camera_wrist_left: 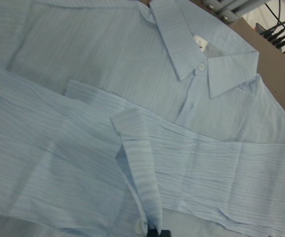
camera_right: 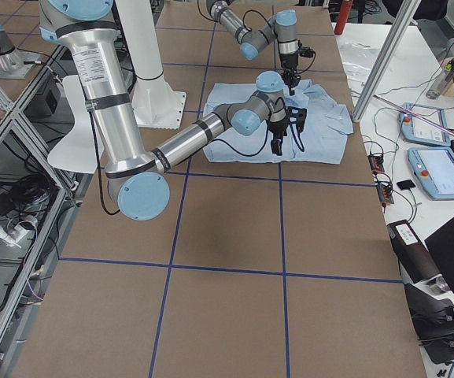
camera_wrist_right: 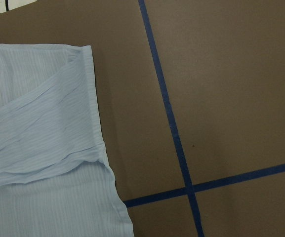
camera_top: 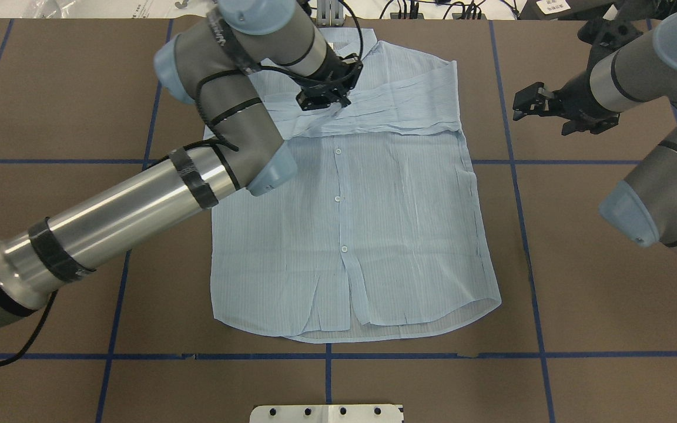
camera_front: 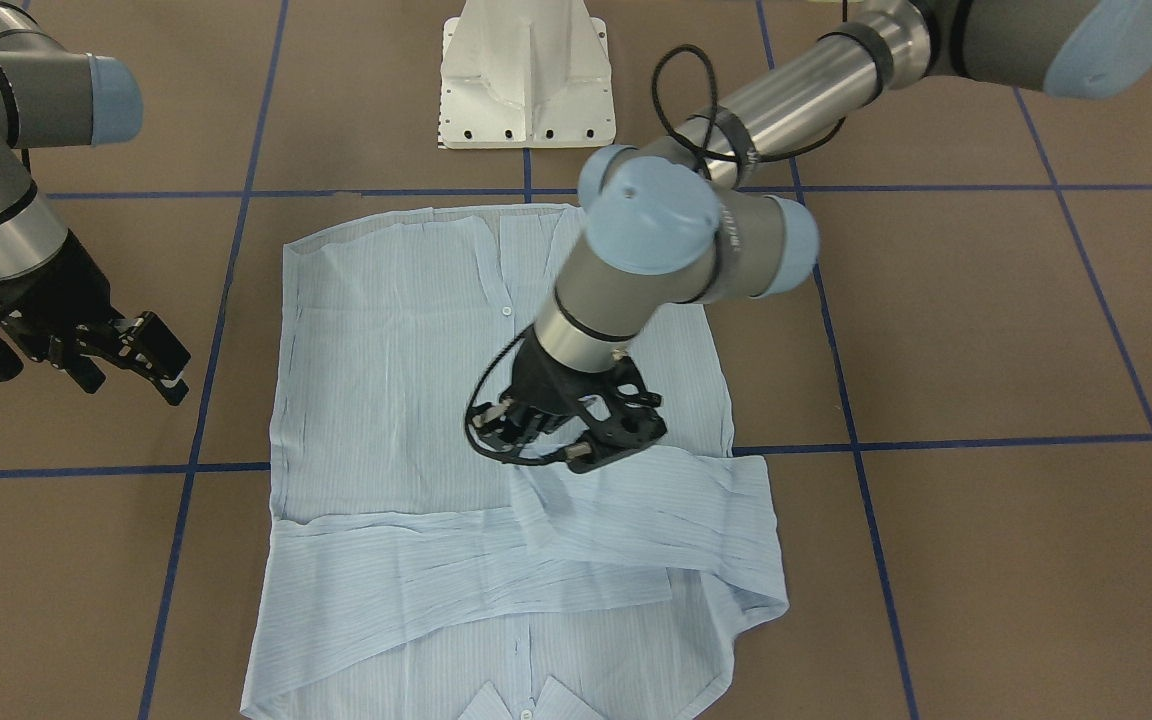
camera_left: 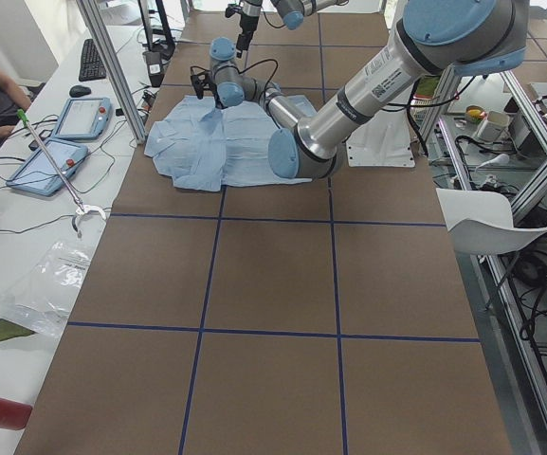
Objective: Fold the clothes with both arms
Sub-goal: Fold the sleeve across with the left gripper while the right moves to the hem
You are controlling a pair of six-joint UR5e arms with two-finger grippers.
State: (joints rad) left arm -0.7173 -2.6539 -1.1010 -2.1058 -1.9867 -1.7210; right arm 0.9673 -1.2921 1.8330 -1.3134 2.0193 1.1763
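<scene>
The pale blue striped shirt (camera_front: 396,380) lies flat, buttons up, on the brown table (camera_front: 986,330), with its collar (camera_wrist_left: 201,49) at the far edge and both sleeves folded across the chest. It also shows in the overhead view (camera_top: 385,223). My left gripper (camera_front: 576,458) is well above the chest (camera_top: 322,104). It looks shut on the cuff (camera_wrist_left: 132,163) of the upper sleeve, which rises toward the left wrist camera. My right gripper (camera_front: 151,360) is open and empty, hovering over bare table beside the shirt's shoulder (camera_top: 529,106). The right wrist view shows the shirt's edge (camera_wrist_right: 33,148).
Blue tape lines (camera_top: 515,158) divide the table into squares. The white pedestal base (camera_front: 526,70) stands at the robot's side of the table. Tablets and cables (camera_left: 64,133) lie on a side bench beyond the collar end, where a person sits.
</scene>
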